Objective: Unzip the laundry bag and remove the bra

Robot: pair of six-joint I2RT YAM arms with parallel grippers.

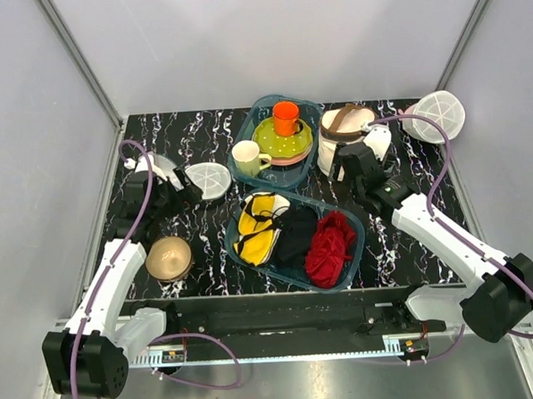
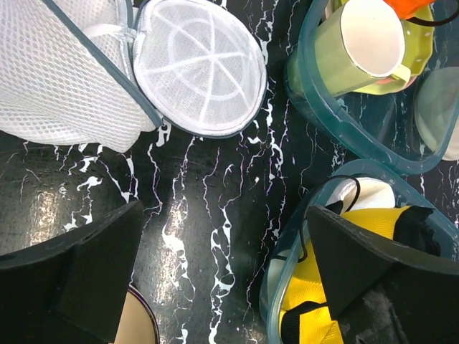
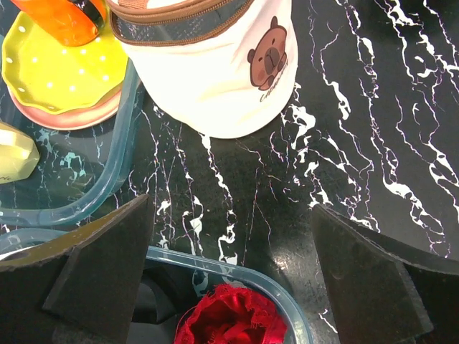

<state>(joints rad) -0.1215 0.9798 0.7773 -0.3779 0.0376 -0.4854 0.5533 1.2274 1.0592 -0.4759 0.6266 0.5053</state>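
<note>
From above, the laundry bag (image 1: 439,114) lay at the far right corner of the surface (image 1: 411,237), close to my right arm. I could not make out the bra through its mesh. My right jaws stood wide and empty near the cream bear basket (image 1: 345,133), which sat to the left of the bag. I judged that reaching across could tip that basket. My right arm's purple cable (image 1: 444,168) also ran just beside the bag and might drag it.

In the left wrist view, my left jaws were spread wide, holding nothing. They hung over a grey-edged mesh pouch (image 2: 57,79) and its matching disc (image 2: 197,68). That was the lookalike, and my worry was closing on it by mistake. A teal bin (image 2: 287,279) with a yellow garment (image 2: 315,308) sat close on the right, easy to clip.

In the right wrist view, the bear basket filled the far side and a red cloth (image 3: 229,315) lay near. The laundry bag was out of sight, so I would have been steering toward it blind.
</note>
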